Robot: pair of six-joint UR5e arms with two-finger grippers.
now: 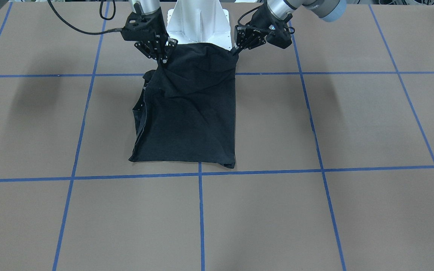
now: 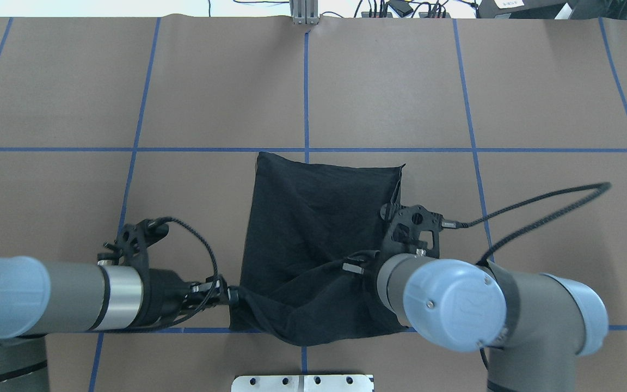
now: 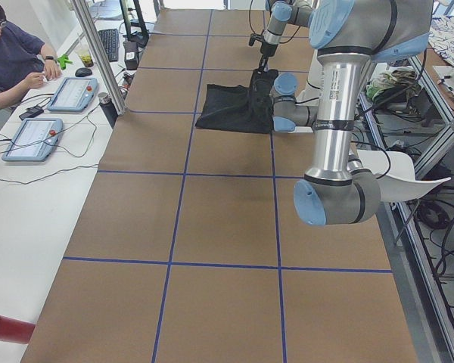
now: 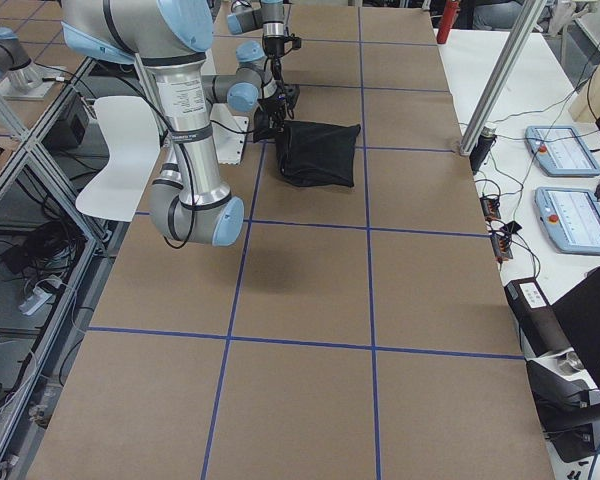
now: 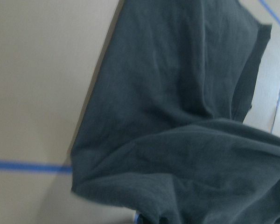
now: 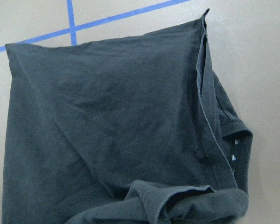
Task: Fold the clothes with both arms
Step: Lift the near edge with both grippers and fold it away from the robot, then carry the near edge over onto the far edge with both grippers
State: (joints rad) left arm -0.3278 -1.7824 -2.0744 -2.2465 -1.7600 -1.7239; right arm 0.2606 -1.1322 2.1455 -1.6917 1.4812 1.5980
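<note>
Evidently soft and limp, the T-shirt (image 1: 194, 113) sagged between the left gripper (image 1: 236, 51) and right gripper (image 1: 163, 58), each pinching 1 corner nearest the white base (image 1: 198, 22).

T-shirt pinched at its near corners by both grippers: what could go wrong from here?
The left gripper and right gripper each hold only a corner of the T-shirt; a slip would drop that side.
The cloth sags between them, so the fold could land wrinkled.
The loose layers stick out on the right gripper's side, so the edge may end uneven.
</note>
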